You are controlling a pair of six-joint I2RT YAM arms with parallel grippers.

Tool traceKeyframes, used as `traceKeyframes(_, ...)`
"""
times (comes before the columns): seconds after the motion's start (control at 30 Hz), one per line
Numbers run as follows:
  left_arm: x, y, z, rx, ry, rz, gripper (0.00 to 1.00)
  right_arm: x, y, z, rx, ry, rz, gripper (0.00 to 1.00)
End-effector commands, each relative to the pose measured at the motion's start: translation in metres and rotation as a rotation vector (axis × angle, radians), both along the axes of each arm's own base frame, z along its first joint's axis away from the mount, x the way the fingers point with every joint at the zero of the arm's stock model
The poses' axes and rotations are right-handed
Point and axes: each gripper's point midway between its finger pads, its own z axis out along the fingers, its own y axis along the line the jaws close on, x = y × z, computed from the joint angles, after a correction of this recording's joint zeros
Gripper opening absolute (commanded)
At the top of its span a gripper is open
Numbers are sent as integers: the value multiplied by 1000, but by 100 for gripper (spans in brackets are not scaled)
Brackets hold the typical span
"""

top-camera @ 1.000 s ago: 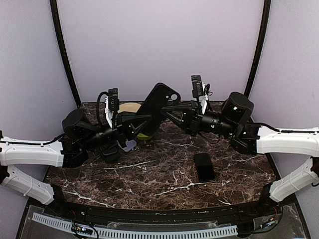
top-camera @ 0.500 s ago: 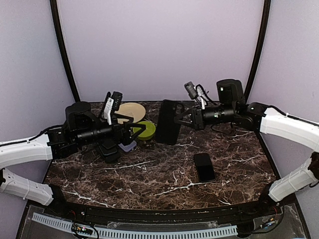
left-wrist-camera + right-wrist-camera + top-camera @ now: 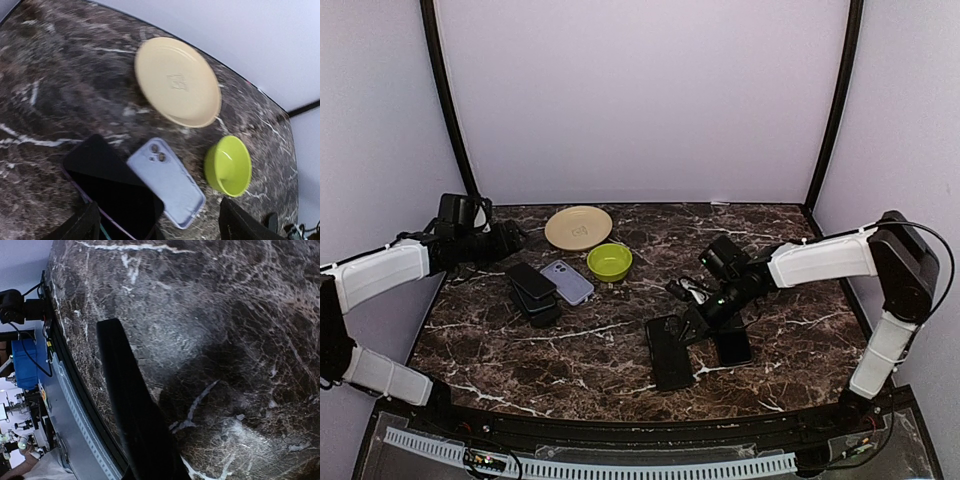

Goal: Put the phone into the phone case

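Right pincer [image 3: 690, 327] clenched on the phone [image 3: 670, 360] beside a spare phone [image 3: 732, 348]; left pincer [image 3: 160, 226] released.

Marble table [image 3: 600, 360] bears plate [image 3: 578, 227], bowl [image 3: 609, 262], phone case [image 3: 567, 282], phones [image 3: 732, 348].

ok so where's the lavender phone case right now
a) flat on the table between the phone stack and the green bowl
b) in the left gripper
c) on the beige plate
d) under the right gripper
a: the phone case lies flat between the stacked phones and the green bowl.
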Motion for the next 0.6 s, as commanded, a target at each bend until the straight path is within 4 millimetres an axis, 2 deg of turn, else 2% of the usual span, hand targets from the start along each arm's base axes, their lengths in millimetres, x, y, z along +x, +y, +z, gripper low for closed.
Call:
traceKeyframes(0.0,10,49,-34,-108,109,178,83,5,-7,-20,-77,11,-37,14)
traceKeyframes(0.03,13,57,-43,-109,133,202,83,9,-10,-24,-113,-2,-50,18)
traceKeyframes(0.17,23,65,-62,-128,180,217,83,30,-24,-27,-237,-89,-112,36)
traceKeyframes(0.23,27,70,-72,-167,197,228,83,39,-32,-23,-290,-137,-138,39)
traceKeyframes(0.37,37,81,-92,-244,242,245,83,50,-40,-9,-337,-219,-166,42)
traceKeyframes(0.47,45,76,-102,-259,264,215,83,54,-38,1,-331,-251,-172,42)
traceKeyframes(0.57,50,70,-102,-293,253,184,79,56,-37,5,-335,-267,-167,42)
